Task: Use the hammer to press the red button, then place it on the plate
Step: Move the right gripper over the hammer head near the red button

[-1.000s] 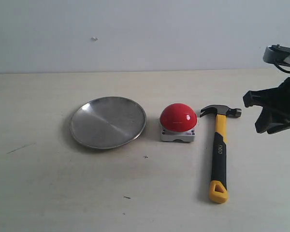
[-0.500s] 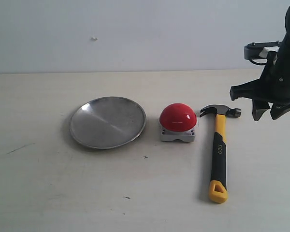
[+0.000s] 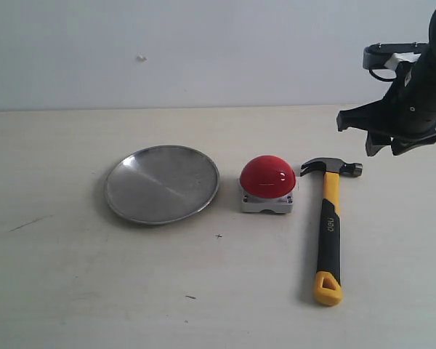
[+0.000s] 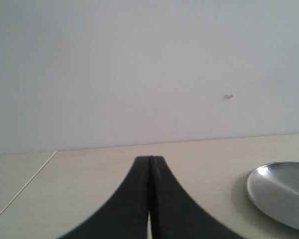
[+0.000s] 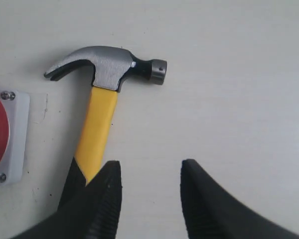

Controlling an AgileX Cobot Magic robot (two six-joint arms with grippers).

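The red button [image 3: 268, 177] sits on the pale table [image 3: 58, 291], its glossy dome on a square grey base. The hammer [image 3: 329, 225] lies flat just beside the button, to its right in the exterior view and not touching it. Its dark head is level with the dome, its claw points toward the button, and its yellow-and-black handle runs toward the camera (the yellow loop is the nearest end). On the button's other side, near but apart, lies the plate [image 3: 162, 183], which holds nothing. The right gripper [image 5: 149, 172] hangs above the table, farther from the button than the hammer head is; its jaws are spread with only bare tabletop between them, and it grips nothing. The left gripper [image 4: 150, 160] is out of the exterior view, on the far side of the plate from the button; its fingers are pressed flat together on nothing.
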